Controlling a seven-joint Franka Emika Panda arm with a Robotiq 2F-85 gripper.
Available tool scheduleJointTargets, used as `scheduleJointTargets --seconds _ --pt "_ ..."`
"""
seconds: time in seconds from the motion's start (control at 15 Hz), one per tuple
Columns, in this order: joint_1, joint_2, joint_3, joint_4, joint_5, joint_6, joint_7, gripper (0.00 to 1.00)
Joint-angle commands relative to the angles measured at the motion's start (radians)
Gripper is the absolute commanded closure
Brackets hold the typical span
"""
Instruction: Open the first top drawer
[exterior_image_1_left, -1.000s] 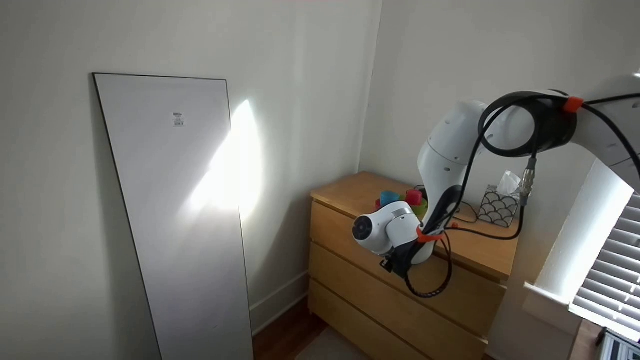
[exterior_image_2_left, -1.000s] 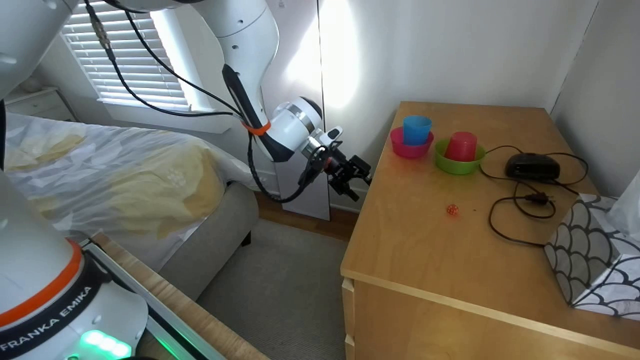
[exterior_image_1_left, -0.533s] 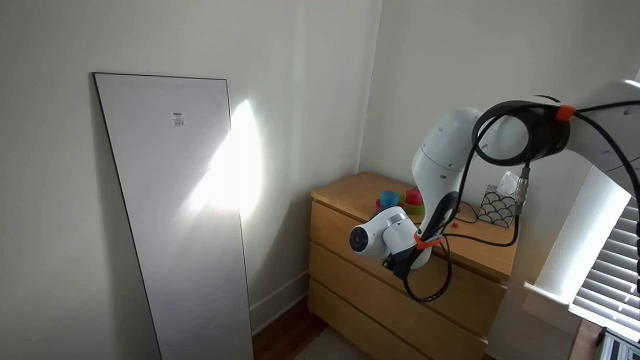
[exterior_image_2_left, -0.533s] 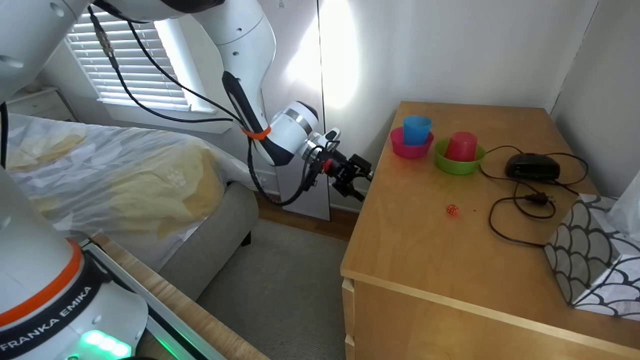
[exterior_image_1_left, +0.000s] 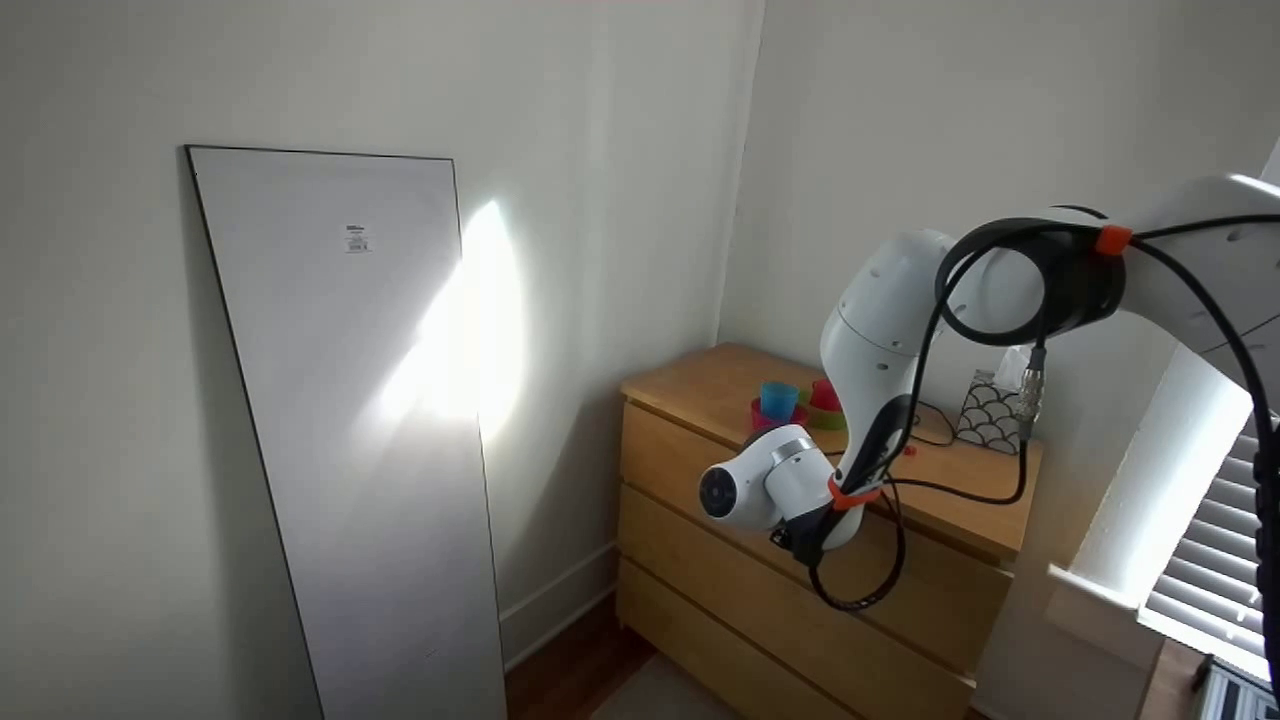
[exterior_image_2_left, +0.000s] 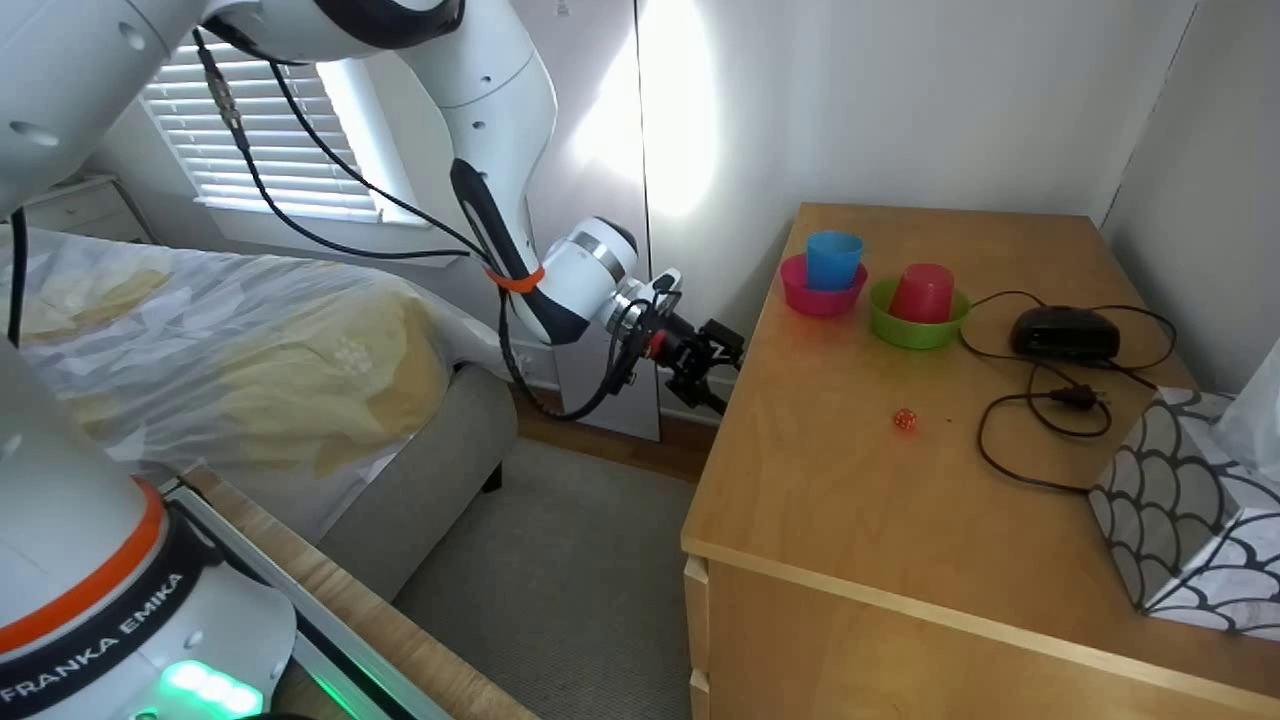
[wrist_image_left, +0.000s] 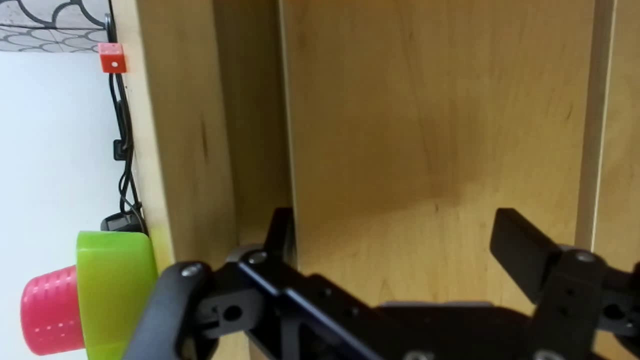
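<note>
- Top drawer (wrist_image_left: 425, 125) is being seen directly beneath the tabletop (exterior_image_2_left: 800, 490), front set flush with lower drawers (exterior_image_1_left: 690, 565) in an exterior view.
- Tool (wrist_image_left: 395, 220) is being held spread wide at the drawer front, nothing gripped.
- In the wrist view, one finger (wrist_image_left: 279, 232) is being held at the recess (wrist_image_left: 257, 125) between tabletop edge and drawer, the other finger (wrist_image_left: 522, 252) before the drawer front; contact cannot be told.
- Blue cup (exterior_image_2_left: 833, 262) is being held by pink bowl (exterior_image_2_left: 815, 303), red cup (exterior_image_2_left: 923, 293) by green bowl (exterior_image_2_left: 905, 333).
- Red die (exterior_image_2_left: 905, 419), black device (exterior_image_2_left: 1065, 335) and tissue box (exterior_image_2_left: 1165, 500) are being carried by the tabletop.

The bent arm (exterior_image_2_left: 505, 120) slopes down, its tool (wrist_image_left: 392, 232) spread wide.
</note>
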Motion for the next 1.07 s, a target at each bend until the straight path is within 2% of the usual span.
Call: scheduleJointTargets --seconds 0.0,0.47,1.0 --pt "-0.043 0.011 0.042 -0.002 0.003 0.044 -0.087 0.0" --pt "-0.074 -0.041 0.098 -0.075 0.032 0.077 -0.258 0.0" --pt "-0.085 -0.079 0.141 -0.119 0.059 0.09 -0.368 0.0"
